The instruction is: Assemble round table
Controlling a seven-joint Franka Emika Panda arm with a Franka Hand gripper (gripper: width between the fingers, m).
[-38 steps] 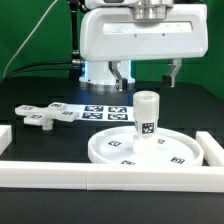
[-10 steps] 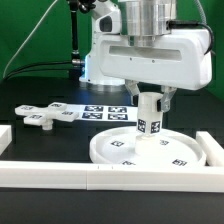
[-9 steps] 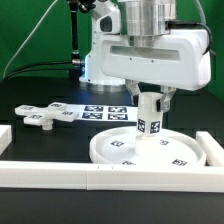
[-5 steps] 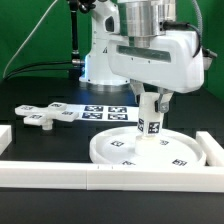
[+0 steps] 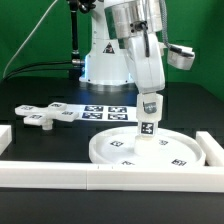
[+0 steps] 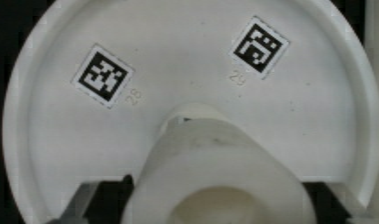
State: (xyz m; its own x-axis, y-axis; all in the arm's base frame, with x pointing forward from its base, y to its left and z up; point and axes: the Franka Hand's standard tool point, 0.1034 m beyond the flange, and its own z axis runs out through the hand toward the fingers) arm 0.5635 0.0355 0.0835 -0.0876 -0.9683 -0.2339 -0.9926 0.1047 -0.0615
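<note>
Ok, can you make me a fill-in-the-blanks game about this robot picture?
The gripper is ___ on the short thick white plastic post.
The post stands ___ on the large rimmed round white plastic disc.
The flat white cross-shaped plastic piece lies at the exterior view's ___.
Missing words: shut, upright, left.

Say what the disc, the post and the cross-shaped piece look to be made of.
Disc: probably white plastic, smooth and matte, with a moulded raised rim.
Post: the same-looking white plastic, with a faint sheen.
Cross-shaped piece: flat white plastic, apparently.
The tags look printed, perhaps paper stickers.
</note>
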